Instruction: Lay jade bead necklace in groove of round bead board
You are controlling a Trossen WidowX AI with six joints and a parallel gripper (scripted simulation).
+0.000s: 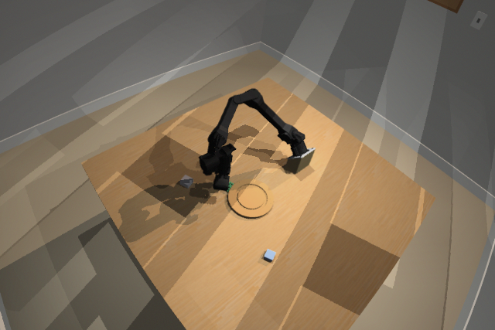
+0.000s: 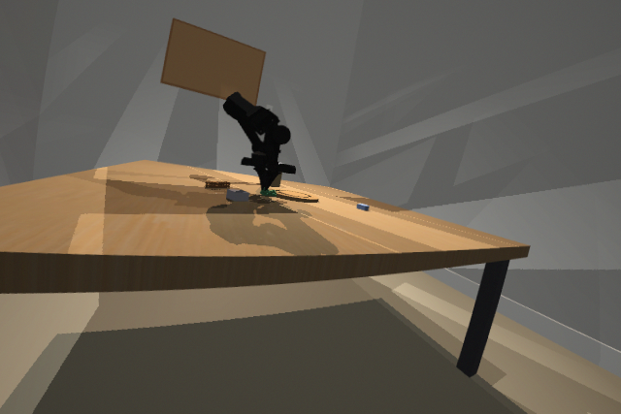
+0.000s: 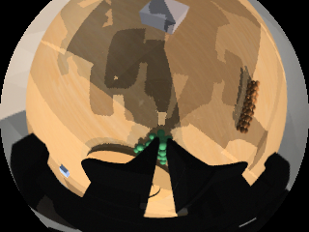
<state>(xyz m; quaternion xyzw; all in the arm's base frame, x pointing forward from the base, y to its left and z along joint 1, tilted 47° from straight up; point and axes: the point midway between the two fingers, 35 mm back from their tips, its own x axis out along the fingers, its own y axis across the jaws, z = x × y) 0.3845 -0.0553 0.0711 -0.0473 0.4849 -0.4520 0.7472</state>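
The black parallel-jaw gripper (image 3: 158, 155) stands low over the wooden desk (image 1: 327, 182), jaws nearly closed on the green jade bead necklace (image 3: 156, 143), just beside the round tan bead board (image 1: 250, 199). The grasp looks made; next, lift and carry over the groove.

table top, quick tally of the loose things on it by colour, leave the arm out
Green: 1, the jade bead necklace, pinched in the gripper
Tan: 1, the round bead board
Grey: 1, a block
Light blue: 1, a small cube
Dark brown: 1, a ridged strip
Total: 5
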